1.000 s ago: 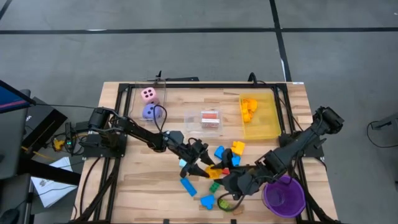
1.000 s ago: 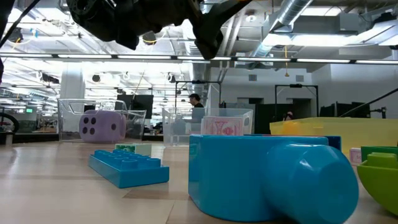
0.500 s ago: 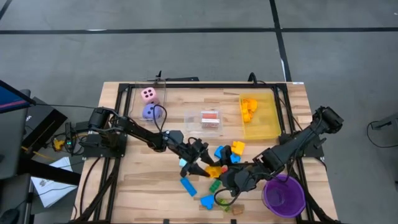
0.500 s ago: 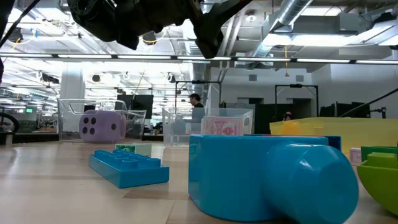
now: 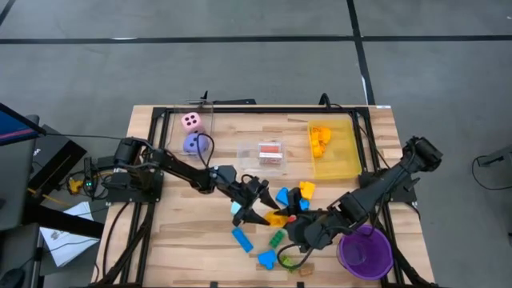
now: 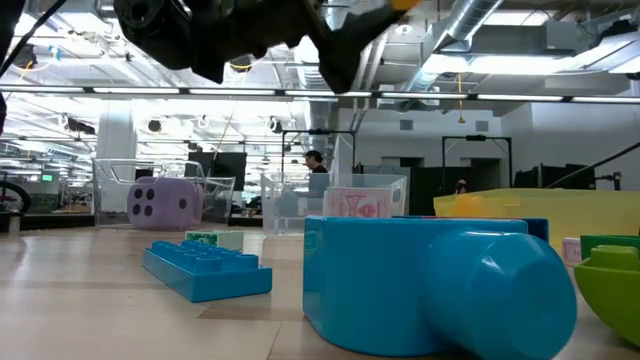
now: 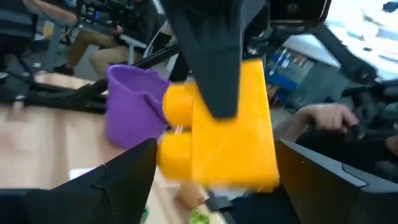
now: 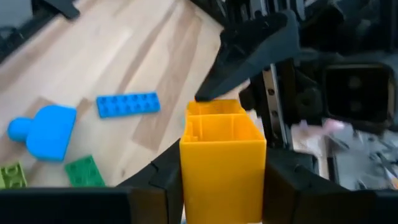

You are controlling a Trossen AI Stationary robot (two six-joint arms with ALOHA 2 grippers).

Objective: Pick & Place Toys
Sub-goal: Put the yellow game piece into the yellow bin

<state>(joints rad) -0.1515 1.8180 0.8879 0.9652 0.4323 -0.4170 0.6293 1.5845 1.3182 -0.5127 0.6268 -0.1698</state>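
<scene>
A yellow brick hangs in the air above the middle of the table, between my two grippers. My right gripper is shut on it, coming from the right. My left gripper reaches level from the left. Its open fingers stand on either side of the same brick, and I cannot tell whether they touch it. Loose blue, green and yellow bricks lie flat on the wood below. A pink die and a purple die rest at the far left. My right gripper pinches the yellow brick by two opposite side walls between its two fingers. It comes slanting down from the table's right side. The brick is lifted clear of the table, its studs pointing sideways and its hollow side toward my right wrist camera.
A yellow see-through bin with orange bricks stands at the far right. A clear bin with cards is at the far middle. A purple cup stands at the near right. A black frame rims the table.
Both arms have stayed in place over the table's middle. In the low view the dark gripper overhead has turned a little, and a bit of the yellow brick now shows at the top edge.
</scene>
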